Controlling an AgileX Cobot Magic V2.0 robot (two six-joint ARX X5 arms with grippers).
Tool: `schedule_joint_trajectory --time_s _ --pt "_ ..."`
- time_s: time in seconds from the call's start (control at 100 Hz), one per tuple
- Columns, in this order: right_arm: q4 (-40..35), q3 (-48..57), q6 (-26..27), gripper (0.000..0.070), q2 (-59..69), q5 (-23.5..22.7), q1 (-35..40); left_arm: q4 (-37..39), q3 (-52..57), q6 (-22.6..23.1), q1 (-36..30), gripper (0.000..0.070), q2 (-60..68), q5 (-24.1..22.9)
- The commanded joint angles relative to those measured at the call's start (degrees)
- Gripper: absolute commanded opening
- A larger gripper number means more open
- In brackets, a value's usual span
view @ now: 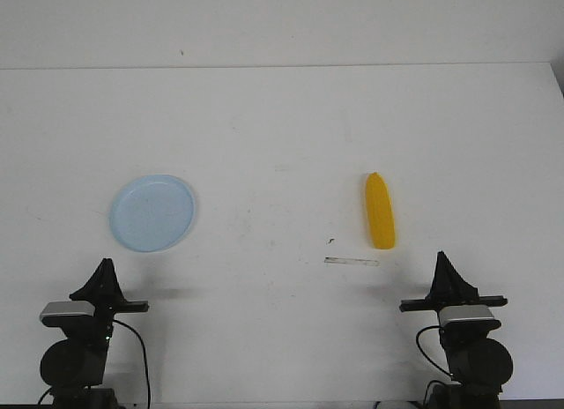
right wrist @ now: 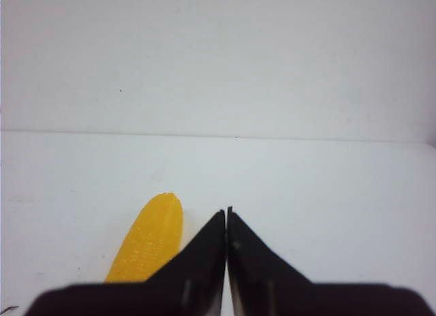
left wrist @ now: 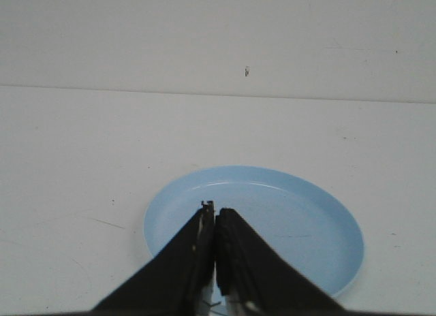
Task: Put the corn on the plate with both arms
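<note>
left gripper (left wrist: pixel 214 214): jaws pressed together, nothing held | right gripper (right wrist: pixel 226 214): jaws pressed together, nothing held | light-blue plate (view: pixel 152 212): seen just beyond the left jaws, bare | yellow corn cob (view: pixel 380 211): laid on white table (view: pixel 282 127) beyond the right jaws, toward the left arm's side, well apart from plate

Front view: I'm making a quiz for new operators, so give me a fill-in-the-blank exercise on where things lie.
1. The corn lies on the robot's ____ side of the table.
2. The plate holds ____.
3. Both the left claw and the right claw are ____.
4. The strip of tape lies between the corn and the ____ claw.

Missing words: right; nothing; shut; left
</note>
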Motion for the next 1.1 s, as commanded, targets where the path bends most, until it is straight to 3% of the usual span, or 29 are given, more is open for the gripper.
schedule_joint_trajectory --time_s 0.0,0.29,0.48,0.61,1.09 --pt "0.61 -0.07 -0.11 0.0 0.07 0.0 0.13 0.79 -1.18 0.11 0.02 0.0001 -0.09 -0.09" --pt "0.59 -0.07 -0.11 0.0 0.07 0.0 0.13 0.96 -1.18 -0.33 0.02 0.0001 -0.09 -0.28" --pt "0.59 -0.07 -0.11 0.0 0.07 0.0 0.13 0.87 1.49 -0.72 0.02 0.0001 0.02 -7.26" --pt "0.59 -0.07 -0.11 0.0 0.07 0.0 0.13 -0.11 6.01 -0.74 0.02 0.0001 0.81 -7.72" --pt "0.59 -0.07 -0.11 0.0 0.07 0.0 0.13 -14.93 28.11 -0.5 -0.02 0.0001 19.82 -7.58"
